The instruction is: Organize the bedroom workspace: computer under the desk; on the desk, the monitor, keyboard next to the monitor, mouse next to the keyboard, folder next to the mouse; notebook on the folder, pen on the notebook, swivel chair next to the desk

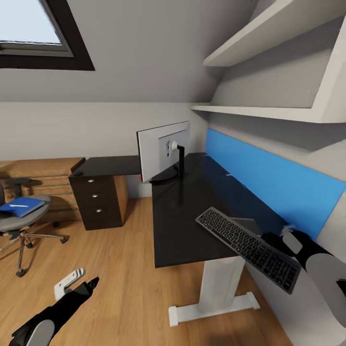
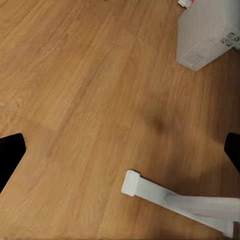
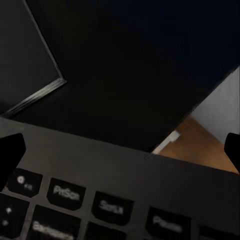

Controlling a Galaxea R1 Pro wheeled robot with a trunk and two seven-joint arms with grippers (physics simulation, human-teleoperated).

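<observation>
the left arm is mostly glossy black, with a pale grey oval panel set into its casing near the lower edge of the head view. it narrows to the left gripper, whose fingers are slim, black and pointed. the right arm has a large light grey rounded shell over the forearm, a black collar at the wrist and a small grey-white patch beside it. in both wrist views the fingertips show as plain matte black wedges at the frame edges.
</observation>
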